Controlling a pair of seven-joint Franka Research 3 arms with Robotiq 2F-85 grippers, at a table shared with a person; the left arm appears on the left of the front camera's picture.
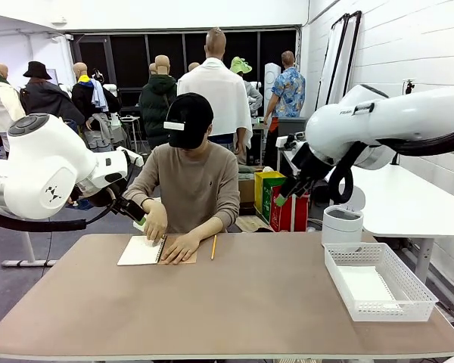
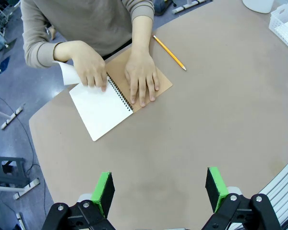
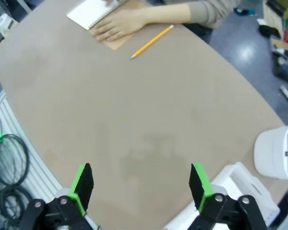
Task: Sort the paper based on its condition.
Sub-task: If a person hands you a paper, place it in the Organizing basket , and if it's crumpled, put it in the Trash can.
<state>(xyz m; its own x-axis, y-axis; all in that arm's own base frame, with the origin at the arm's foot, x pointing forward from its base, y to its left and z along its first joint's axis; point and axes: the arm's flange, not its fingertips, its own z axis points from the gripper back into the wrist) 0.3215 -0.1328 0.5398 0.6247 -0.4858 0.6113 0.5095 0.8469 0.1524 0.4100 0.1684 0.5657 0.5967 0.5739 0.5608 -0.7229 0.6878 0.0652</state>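
A person at the far side presses both hands on an open spiral notebook (image 2: 104, 108) with a tan cover (image 2: 161, 82). Under one hand a white sheet of paper (image 2: 67, 73) curls up at the notebook's edge; I cannot tell whether it is loose or bound. My left gripper (image 2: 159, 189) hangs open above bare table near the notebook, nothing between its green pads (image 2: 103, 190). In the front view it sits beside the person's elbow (image 1: 132, 213). My right gripper (image 3: 140, 184) is open and empty, raised over the table's right part (image 1: 284, 198).
A yellow pencil (image 1: 213, 246) lies right of the notebook. A white mesh basket (image 1: 378, 283) stands at the table's right front, with a white round bin (image 1: 342, 224) behind it. The brown table (image 1: 234, 310) is bare in the middle and front.
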